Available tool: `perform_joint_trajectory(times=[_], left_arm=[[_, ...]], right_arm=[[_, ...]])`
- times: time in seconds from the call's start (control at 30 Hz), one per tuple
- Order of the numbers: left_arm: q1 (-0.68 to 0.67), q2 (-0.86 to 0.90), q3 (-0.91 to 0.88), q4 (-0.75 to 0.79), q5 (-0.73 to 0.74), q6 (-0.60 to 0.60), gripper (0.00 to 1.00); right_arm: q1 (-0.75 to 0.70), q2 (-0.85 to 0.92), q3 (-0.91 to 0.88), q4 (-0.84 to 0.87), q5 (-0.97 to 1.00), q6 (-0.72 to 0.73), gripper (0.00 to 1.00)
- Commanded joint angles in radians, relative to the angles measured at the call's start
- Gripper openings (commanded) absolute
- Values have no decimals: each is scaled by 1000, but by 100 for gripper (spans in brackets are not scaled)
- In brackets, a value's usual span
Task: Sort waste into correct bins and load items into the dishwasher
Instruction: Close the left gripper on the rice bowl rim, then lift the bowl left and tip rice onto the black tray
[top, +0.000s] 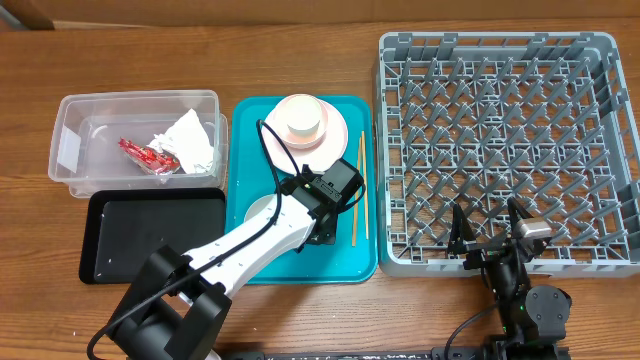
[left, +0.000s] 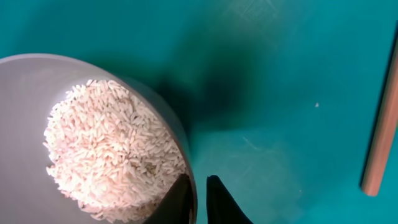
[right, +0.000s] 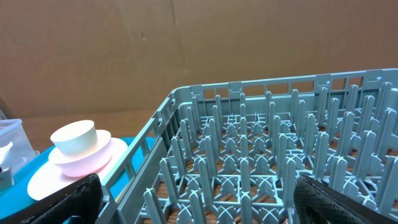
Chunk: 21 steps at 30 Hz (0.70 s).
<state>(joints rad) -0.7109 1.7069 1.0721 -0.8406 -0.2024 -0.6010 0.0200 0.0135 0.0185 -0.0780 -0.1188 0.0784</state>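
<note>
Half inside, half outside: clamping left pincer (left: 198, 186) across right rim of pale bowl (left: 25, 93) on teal tray (left: 280, 74), likely securing rice (left: 106, 149) for tipping out as waste. Holding right pincer (top: 488, 218) apart, empty, at near wall of grey rack (top: 495, 40).

Teal tray (top: 342, 262) mid-table (raised rim, rounded corners); wooden table (top: 300, 50); brown cardboard wall (right: 124, 56) behind.

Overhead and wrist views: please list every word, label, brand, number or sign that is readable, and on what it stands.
No text can be read in any view.
White sticker on the clear tub: too small to tell whether it bears print.
Red foil wrapper in that tub: any print is too small to read.
</note>
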Motion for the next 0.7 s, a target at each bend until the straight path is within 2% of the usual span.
perform_joint_trajectory(times=[0.0, 0.07, 0.43, 0.67], left_arm=[[5, 23, -17, 9, 14, -13, 8], [5, 23, -17, 10, 14, -13, 4], [5, 21, -7, -1, 13, -12, 4], [6, -21, 101, -82, 61, 0, 4]], right_arm=[[-3, -10, -11, 6, 5, 3, 100], [-3, -10, -11, 6, 5, 3, 100], [-3, -10, -11, 6, 5, 3, 100], [-3, -10, -11, 6, 5, 3, 100]])
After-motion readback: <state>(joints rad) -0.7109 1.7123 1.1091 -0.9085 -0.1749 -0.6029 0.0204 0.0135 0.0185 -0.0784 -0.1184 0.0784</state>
